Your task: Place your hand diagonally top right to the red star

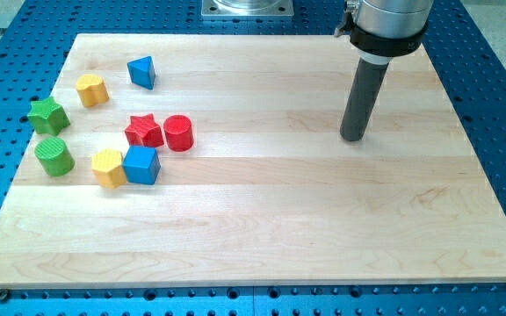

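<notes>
The red star lies on the wooden board at the view's left of centre, touching or nearly touching a red cylinder on its right. My tip rests on the board far to the view's right of the red star, at about the same height in the view. The dark rod rises from it toward the view's top.
A blue cube and a yellow block sit just below the red star. A green cylinder, a green star, a yellow block and a blue triangle lie to its left and above. The wooden board rests on a blue perforated table.
</notes>
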`<control>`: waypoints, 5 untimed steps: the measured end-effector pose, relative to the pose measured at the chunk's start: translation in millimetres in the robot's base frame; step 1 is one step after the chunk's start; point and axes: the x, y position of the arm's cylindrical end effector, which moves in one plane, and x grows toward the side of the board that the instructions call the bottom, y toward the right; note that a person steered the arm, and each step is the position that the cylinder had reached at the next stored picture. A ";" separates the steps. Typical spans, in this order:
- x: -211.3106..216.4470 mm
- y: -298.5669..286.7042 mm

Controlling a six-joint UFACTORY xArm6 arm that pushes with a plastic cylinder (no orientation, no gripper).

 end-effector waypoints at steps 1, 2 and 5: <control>0.0 -18.2; 6.4 -19.7; -85.0 -91.4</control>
